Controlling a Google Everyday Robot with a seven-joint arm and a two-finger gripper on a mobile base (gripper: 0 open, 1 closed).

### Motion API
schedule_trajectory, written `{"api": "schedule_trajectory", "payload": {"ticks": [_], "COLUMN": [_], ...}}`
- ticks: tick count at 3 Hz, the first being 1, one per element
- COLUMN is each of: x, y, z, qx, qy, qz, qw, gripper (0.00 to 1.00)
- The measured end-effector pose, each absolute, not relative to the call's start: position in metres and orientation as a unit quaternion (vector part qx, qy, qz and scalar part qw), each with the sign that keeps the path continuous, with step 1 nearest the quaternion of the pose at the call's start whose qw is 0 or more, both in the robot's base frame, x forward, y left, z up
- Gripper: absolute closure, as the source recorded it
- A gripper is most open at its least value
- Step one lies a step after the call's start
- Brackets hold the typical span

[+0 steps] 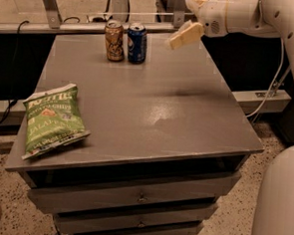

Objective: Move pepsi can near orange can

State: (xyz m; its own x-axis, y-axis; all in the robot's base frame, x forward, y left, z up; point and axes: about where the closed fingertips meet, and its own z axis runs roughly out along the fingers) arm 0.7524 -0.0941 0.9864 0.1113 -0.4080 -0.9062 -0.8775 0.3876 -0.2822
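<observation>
The pepsi can [136,43], dark blue with a silver top, stands upright at the back of the grey table [186,122]. The orange can [114,40], orange-tan with pale markings, stands upright just to its left, almost touching it. My gripper [184,22] hangs above the table's back right part, to the right of the pepsi can and clear of it. Its pale fingers [184,35] are spread apart and hold nothing.
A green chip bag [52,119] lies flat near the table's front left edge. Drawers [137,196] sit below the tabletop. A metal rail and frame [83,21] run behind the table. My white arm [273,17] reaches in from the right.
</observation>
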Motion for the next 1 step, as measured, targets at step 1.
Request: {"api": "schedule_trajectory", "payload": {"ticks": [1], "x": [0.7527], "y": [-0.0937], "z": [0.9863], "qx": [-0.51], "qy": [0.631], "qz": [0.216], "qw": [0.544], "gripper": [0.0]}}
